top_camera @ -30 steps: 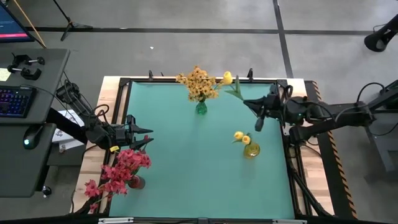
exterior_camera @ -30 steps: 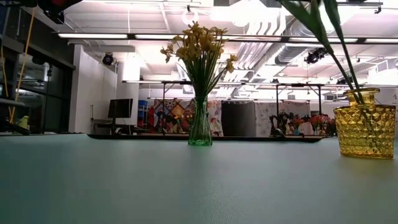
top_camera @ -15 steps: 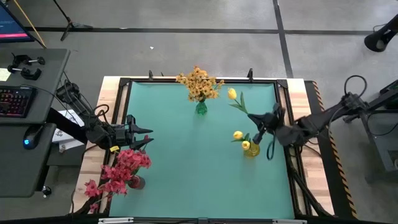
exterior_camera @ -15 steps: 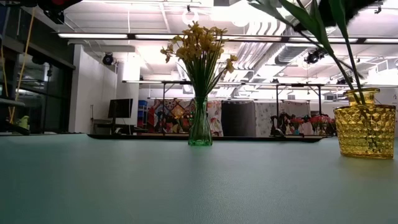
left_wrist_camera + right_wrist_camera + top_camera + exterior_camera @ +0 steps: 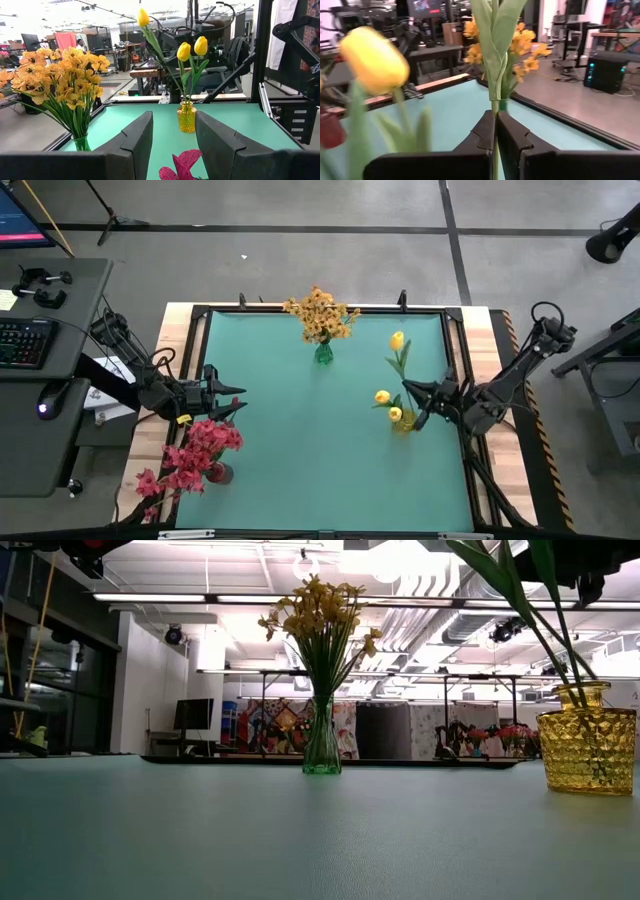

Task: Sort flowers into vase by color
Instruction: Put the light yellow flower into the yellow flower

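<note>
The right gripper (image 5: 418, 406) pinches a yellow tulip's stem (image 5: 494, 112) above the yellow vase (image 5: 405, 422), while the left gripper (image 5: 236, 400), fingers parted, waits beside the red flowers (image 5: 190, 455).

no text, label, brand or number can be read anywhere.
</note>
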Controlling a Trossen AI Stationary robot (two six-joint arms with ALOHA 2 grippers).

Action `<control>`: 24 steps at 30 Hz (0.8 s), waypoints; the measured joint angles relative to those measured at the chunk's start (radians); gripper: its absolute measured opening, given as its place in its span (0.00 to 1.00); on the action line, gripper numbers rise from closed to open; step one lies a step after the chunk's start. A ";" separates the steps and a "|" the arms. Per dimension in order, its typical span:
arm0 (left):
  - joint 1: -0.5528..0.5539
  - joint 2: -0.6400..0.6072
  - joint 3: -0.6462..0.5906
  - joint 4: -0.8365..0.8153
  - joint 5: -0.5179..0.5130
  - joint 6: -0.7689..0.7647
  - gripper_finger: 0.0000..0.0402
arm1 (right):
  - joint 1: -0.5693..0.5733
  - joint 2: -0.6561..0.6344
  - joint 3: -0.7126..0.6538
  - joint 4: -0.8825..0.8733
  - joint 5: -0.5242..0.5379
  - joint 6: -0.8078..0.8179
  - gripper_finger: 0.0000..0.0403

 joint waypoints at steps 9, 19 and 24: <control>0.000 0.000 0.000 0.000 0.000 0.000 0.34 | 0.053 0.115 0.000 0.069 0.091 0.020 0.00; 0.000 0.000 0.000 0.000 -0.003 0.001 0.34 | 0.053 0.127 0.000 0.071 0.166 0.020 0.00; 0.000 0.000 0.000 0.000 -0.005 0.003 0.34 | 0.051 0.127 0.000 0.071 0.170 0.029 0.00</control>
